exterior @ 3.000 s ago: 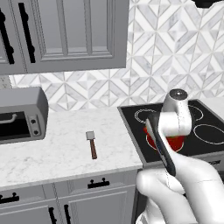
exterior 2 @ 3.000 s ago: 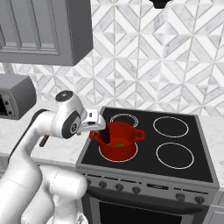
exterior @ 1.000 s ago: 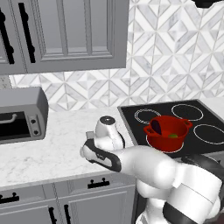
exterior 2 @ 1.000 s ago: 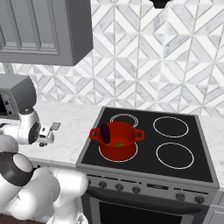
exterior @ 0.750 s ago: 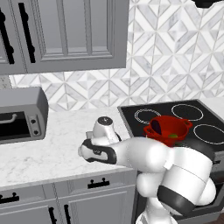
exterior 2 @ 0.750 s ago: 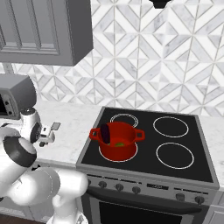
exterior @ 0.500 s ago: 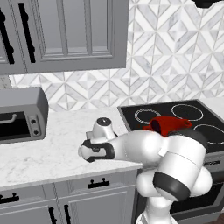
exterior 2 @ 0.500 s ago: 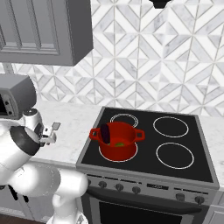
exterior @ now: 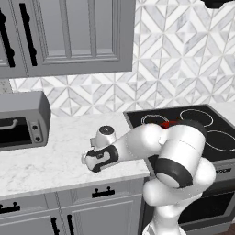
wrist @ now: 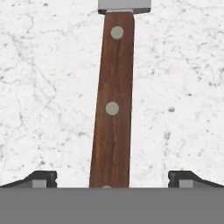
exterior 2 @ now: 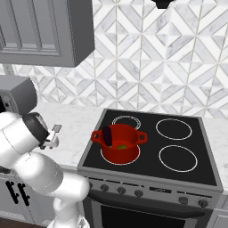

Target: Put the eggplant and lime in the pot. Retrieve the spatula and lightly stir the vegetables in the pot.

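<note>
Jaws wide over the spatula handle, vegetables already in the pot

In the hand view the gripper [wrist: 112, 181] hangs close above the marble worktop [wrist: 39, 87], fingertips [wrist: 41, 178] standing well apart at 8 and 4 o'clock with the spatula [wrist: 112, 100] lying flat between them, not yet touched; its riveted brown handle runs toward 12 o'clock, ending in the grey head. It looks light, stiff and thin, so a mid-handle pinch across the narrow width seems best. Farther off on the stove [exterior 2: 147, 153], the red pot [exterior 2: 119, 143] holds the eggplant [exterior 2: 108, 133] and lime [exterior 2: 122, 146]
</note>
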